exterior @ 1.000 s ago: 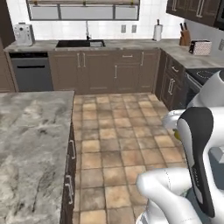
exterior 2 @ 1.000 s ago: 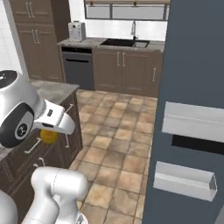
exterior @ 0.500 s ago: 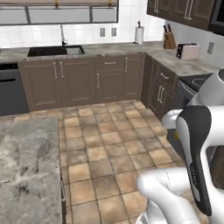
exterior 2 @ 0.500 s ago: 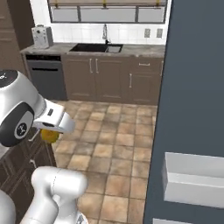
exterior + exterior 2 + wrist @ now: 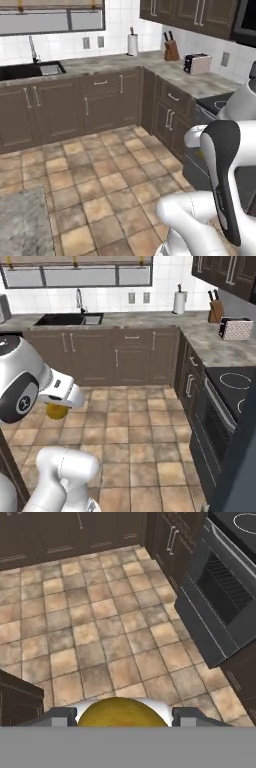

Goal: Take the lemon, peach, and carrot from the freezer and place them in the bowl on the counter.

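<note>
My gripper (image 5: pixel 123 718) is shut on the lemon (image 5: pixel 122 710), a yellow rounded fruit between the two grey fingers (image 5: pixel 59 717). In the right base view the lemon (image 5: pixel 56 412) hangs under the white hand, with the gripper (image 5: pixel 57 407) held above the tiled floor. A corner of the grey mottled counter (image 5: pixel 22 222) lies at the lower left of the left base view. The dark blue-grey freezer door (image 5: pixel 239 456) cuts in at the lower right. The peach, the carrot and the bowl are out of view.
A black stovetop and oven (image 5: pixel 227 391) stand on the right, the oven front (image 5: pixel 220 597) close to the hand. Brown cabinets with a sink (image 5: pixel 70 319) line the back wall. A toaster (image 5: pixel 235 328) and a knife block (image 5: pixel 171 50) sit on the far worktop. Tiled floor (image 5: pixel 100 180) lies between.
The whole picture has swung sideways, so the camera has moved with the base; the freezer door has slid almost out at the right. The lemon stays in the gripper.
</note>
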Tool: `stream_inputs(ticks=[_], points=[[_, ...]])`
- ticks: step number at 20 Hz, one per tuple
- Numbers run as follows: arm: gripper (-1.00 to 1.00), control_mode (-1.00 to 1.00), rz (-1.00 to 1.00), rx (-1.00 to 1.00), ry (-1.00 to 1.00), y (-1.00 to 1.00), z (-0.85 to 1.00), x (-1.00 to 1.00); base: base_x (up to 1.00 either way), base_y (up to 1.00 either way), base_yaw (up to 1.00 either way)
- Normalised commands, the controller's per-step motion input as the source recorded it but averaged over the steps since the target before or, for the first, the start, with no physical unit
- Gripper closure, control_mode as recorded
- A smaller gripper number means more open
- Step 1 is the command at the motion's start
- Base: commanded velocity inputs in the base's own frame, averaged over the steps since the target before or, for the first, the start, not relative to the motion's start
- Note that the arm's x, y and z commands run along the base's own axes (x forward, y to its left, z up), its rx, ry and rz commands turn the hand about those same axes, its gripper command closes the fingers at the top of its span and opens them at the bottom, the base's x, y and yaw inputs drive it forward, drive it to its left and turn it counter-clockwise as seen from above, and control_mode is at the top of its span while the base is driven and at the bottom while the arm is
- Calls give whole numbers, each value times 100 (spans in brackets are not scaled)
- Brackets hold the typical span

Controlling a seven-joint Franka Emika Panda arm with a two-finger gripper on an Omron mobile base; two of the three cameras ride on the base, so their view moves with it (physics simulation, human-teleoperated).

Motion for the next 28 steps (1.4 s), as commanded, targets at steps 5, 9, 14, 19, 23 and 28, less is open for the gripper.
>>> stream_inputs(ticks=[5,9,14,19,23,28], points=[[100,100,0,0,0,0,0,0,78,-36,-57],[100,100,0,0,0,0,0,0,52,-11,-68],[100,100,0,0,0,0,0,0,53,-42,-65],[100,100,0,0,0,0,0,0,51,-23,-68],[100,100,0,0,0,0,0,0,71,-7,-61],[100,100,0,0,0,0,0,0,77,-19,-55]])
